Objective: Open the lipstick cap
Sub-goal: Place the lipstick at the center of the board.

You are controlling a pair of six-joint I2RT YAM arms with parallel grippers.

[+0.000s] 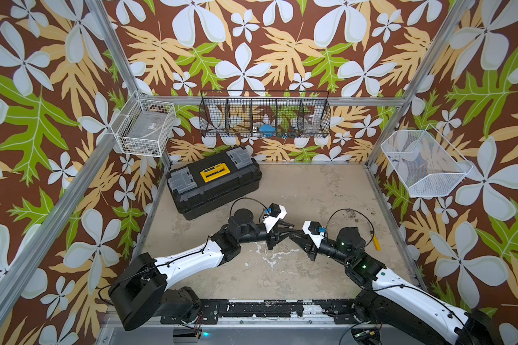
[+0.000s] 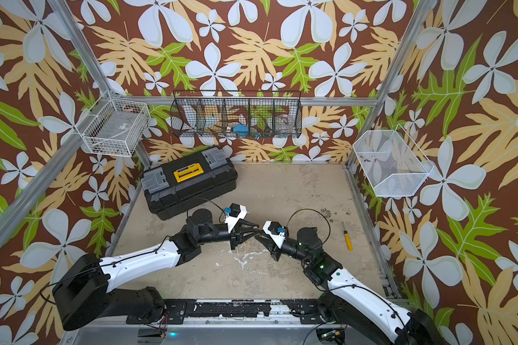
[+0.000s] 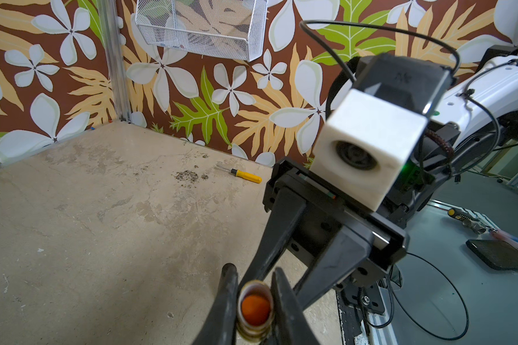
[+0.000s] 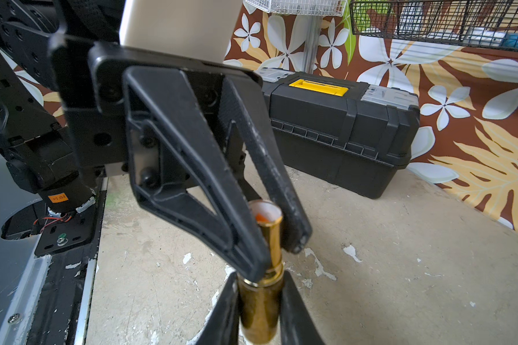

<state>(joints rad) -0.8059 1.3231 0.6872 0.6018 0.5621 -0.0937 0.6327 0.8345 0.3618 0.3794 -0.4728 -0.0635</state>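
2 arms met over the middle of the floor [image 1: 311,191], each with 1 claw. 1 gold lipstick [image 4: 271,236] hung between them, off the floor. The left claw [image 3: 255,295] was clamped narrow on its slimmer part, the right claw [image 4: 261,316] on its wider part. Orange showed in its open end.

Around them were 1 black toolbox [image 1: 213,179], 1 yellow-handled screwdriver [image 1: 376,240] and 3 wall baskets: 2 white [image 1: 144,128] [image 1: 425,164], 1 black [image 1: 265,115].

In both top views the claw tips hid the lipstick. The right wrist view cut off its far end. I could not tell which part was the cap.
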